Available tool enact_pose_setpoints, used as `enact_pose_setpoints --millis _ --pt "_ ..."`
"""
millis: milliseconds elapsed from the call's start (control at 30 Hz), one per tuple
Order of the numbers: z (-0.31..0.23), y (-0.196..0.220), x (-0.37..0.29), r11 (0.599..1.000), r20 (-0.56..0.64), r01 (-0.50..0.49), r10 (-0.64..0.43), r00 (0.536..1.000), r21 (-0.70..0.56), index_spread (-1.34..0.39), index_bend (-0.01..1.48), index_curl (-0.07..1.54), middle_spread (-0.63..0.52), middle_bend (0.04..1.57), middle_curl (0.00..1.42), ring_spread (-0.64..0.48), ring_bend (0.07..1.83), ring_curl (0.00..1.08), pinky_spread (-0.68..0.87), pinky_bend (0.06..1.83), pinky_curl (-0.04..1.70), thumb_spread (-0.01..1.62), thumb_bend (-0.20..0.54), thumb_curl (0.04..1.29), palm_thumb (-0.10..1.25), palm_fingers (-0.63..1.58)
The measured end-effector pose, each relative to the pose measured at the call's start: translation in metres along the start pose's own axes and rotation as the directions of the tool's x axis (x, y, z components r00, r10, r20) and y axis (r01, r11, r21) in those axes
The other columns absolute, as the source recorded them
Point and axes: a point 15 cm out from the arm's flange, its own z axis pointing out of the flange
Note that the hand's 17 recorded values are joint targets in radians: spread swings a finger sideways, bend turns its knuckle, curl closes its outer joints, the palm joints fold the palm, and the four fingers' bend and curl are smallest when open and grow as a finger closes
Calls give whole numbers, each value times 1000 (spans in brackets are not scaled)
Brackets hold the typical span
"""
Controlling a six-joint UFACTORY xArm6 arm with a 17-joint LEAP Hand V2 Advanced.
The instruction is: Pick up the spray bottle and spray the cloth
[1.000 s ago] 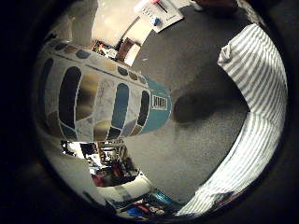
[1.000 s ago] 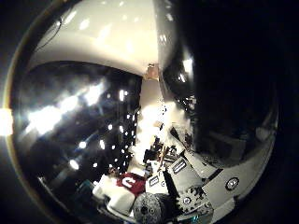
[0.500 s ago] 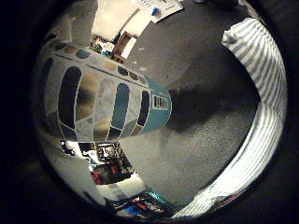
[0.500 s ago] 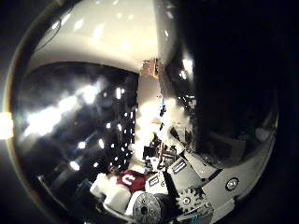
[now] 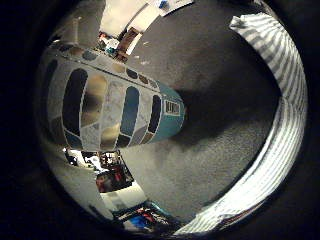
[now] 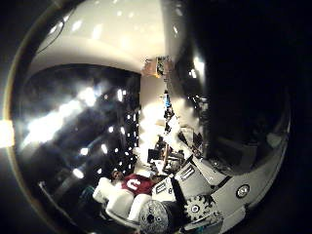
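Grey carpeted surface [image 5: 220, 150], patterned cylindrical spray bottle [image 5: 115, 112] close, striped cloth [image 5: 280, 75] nearby, robot hand [image 6: 204, 195] grip unclear

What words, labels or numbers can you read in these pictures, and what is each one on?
None can be read.
Teal spray bottle with patterned label: a barcode patch shows near its base, its digits too small to read.
White paper sheet on the grey carpet: print too blurred to read.
Grey and white striped cloth: no text.
Thumb side view: bright lights and grey parts with a gear, no legible text.
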Motion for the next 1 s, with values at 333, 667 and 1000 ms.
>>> enact_pose_setpoints --millis 333,667,1000 --pt "-20 7 18 999 -91 -40 36 995 -35 -309 366 681 -104 905 559 -157 1149 637 -376 841 1009 950 -20 617 852 482" --pt "-45 19 20 994 -184 -44 25 983 -102 -254 204 464 112 391 353 136 559 358 275 487 723 1115 -17 530 785 -41" --pt "-93 6 1 999 -198 -24 16 980 -38 -228 162 334 190 212 314 189 362 268 376 393 487 1120 -18 491 792 34"
